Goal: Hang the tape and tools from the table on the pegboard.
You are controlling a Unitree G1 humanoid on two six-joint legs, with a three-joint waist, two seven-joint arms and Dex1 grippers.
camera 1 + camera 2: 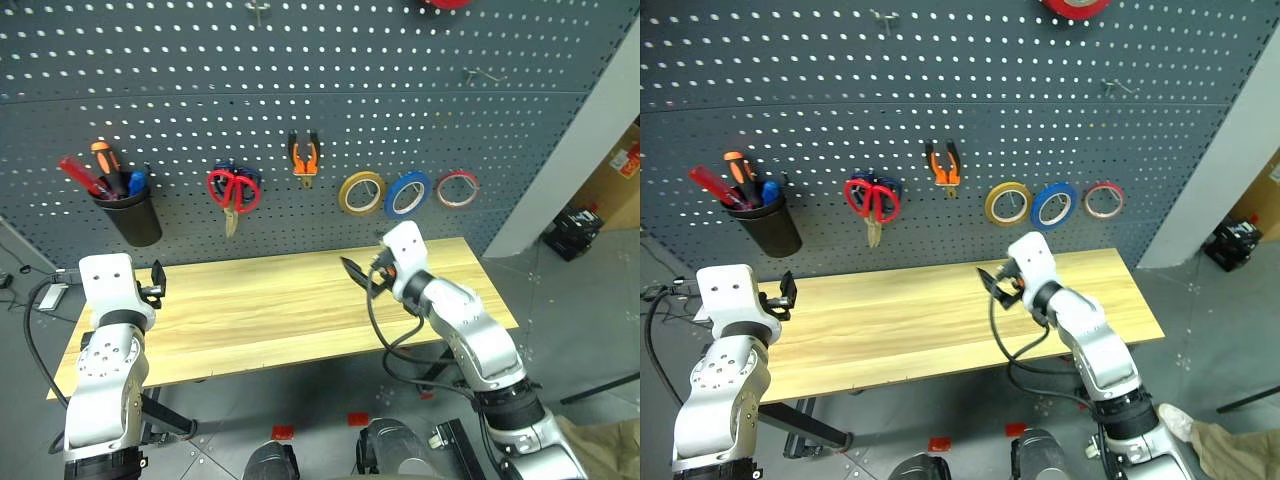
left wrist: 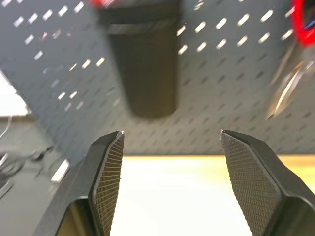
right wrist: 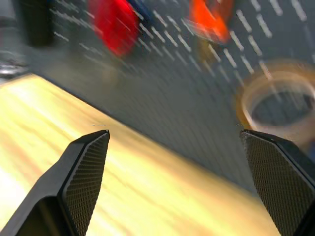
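- Blue tape (image 1: 407, 194) is seen hung on the pegboard (image 1: 300, 90), between a yellow roll (image 1: 362, 192) on its left and a red roll (image 1: 457, 188) on its right.
- Orange-handled pliers (image 1: 304, 158) are hung left of the yellow roll; red-handled scissors (image 1: 233, 191) hang further left, with blue handles behind them.
- Red-handled screwdriver (image 1: 80, 177) is seen standing in a black cup (image 1: 132, 214) at far left of the pegboard, beside an orange-and-black one.
- Table (image 1: 270, 310) is seen below the pegboard.
- Left gripper (image 1: 157, 282) is held open over the table's left end, nothing gripped.
- Right gripper (image 1: 360, 272) is spread wide over the table, a little right of its middle, nothing gripped.
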